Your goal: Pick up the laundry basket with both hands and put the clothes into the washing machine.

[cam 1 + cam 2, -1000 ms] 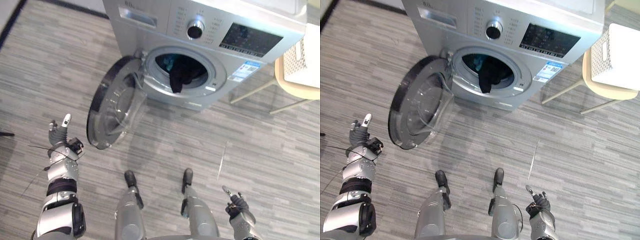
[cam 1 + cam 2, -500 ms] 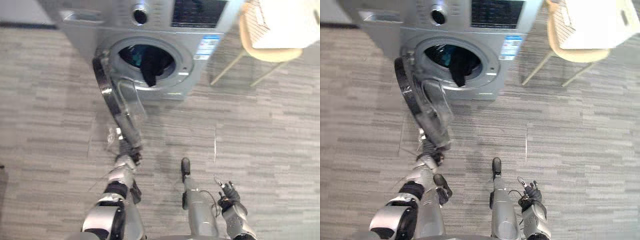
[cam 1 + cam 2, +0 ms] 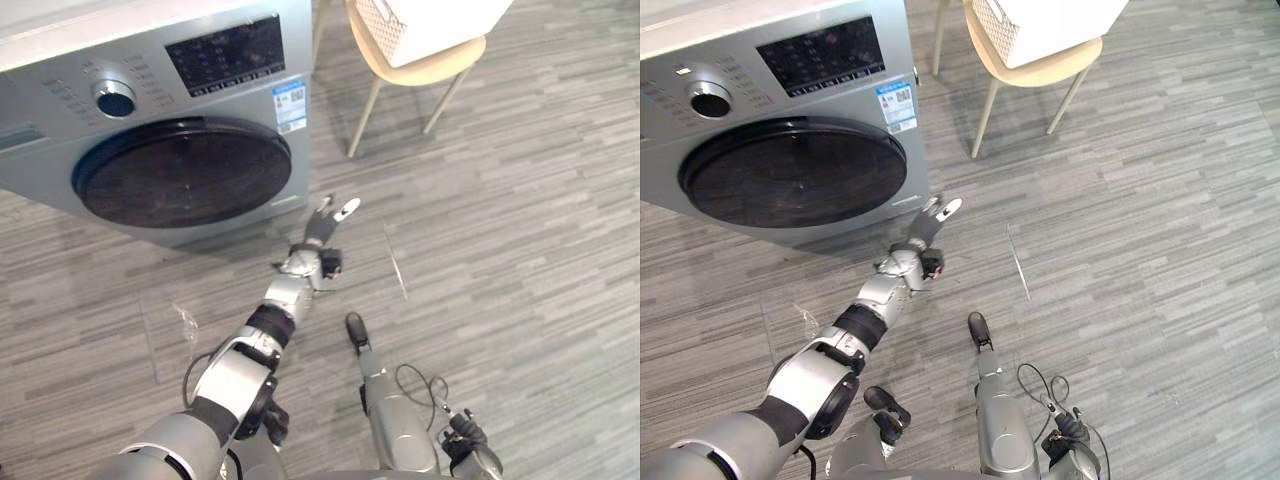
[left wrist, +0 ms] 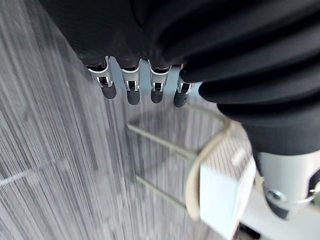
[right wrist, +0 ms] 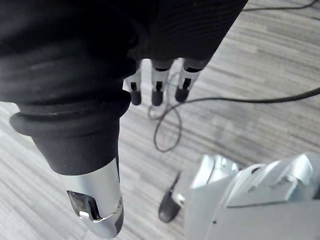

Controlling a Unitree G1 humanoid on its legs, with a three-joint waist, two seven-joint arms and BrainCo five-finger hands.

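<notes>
1. My left robot hand (image 3: 325, 222) hangs in the air with its fingers spread apart and straight, holding nothing.
2. The washing machine (image 3: 150, 70) stands just to the left of that robot hand. Its round dark door (image 3: 180, 172) is shut, and the robot hand is near the door's right edge but apart from it.
3. My right robot hand (image 5: 157, 87) hangs low by my side over the floor (image 3: 520, 200). Its fingers are loose and apart, and it too is empty.
4. The laundry basket (image 3: 430, 20) sits on a pale chair (image 3: 425, 70), beyond the left robot hand and off to its right. It is well apart from both robot hands.
5. I see no clothes. The door glass is too dark to see into the drum, and I cannot see into the basket.
6. I judge the step in hand is work at the door, not carrying, since neither robot hand is on the basket.
7. If the drum is loaded, the next move is only to draw the left robot hand back clear of the machine.
8. If it is not, I must open the door. Then I turn toward the chair and bring both robot hands to opposite sides of the basket before lifting.
</notes>
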